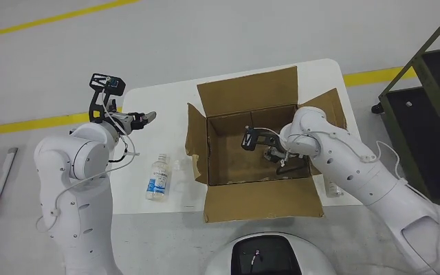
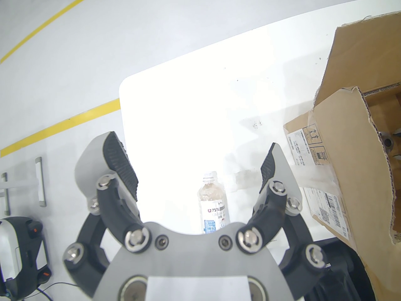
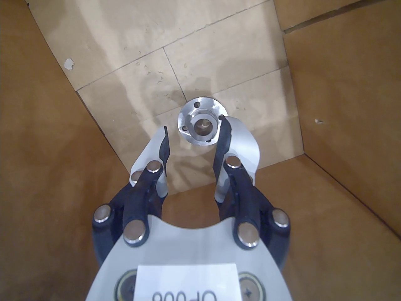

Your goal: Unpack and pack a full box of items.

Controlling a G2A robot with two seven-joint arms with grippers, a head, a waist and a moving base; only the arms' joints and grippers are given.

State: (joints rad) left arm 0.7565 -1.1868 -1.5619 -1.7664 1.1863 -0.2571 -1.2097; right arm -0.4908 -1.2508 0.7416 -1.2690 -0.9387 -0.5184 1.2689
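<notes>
Hovering over the white table [image 1: 161, 100], well to the left of the cardboard box [image 1: 247, 91], the left tool [image 1: 142, 118] has its ribbed black pads spread wide and holds nothing. Between it and the box, nearer the box, a clear plastic bottle [image 1: 158, 177] lies on its side. It carries a white and blue label with dark print, and its cap end points away from the robot. The left wrist view shows the same bottle [image 2: 213, 200] beyond the left tool [image 2: 194, 145].

The box stands open with all four flaps folded outward. White shipping labels with barcodes and handling symbols are stuck on its left outer wall [image 2: 316, 170].

The right arm reaches down inside the box. The right tool [image 3: 195, 126] is partly spread, one finger on each side of a round silver metal flange [image 3: 198, 123] that rests on the box floor [image 3: 188, 32]. Whether either finger touches it cannot be told.

Right of the box, off the table, stands a dark green cart [image 1: 412, 103].
</notes>
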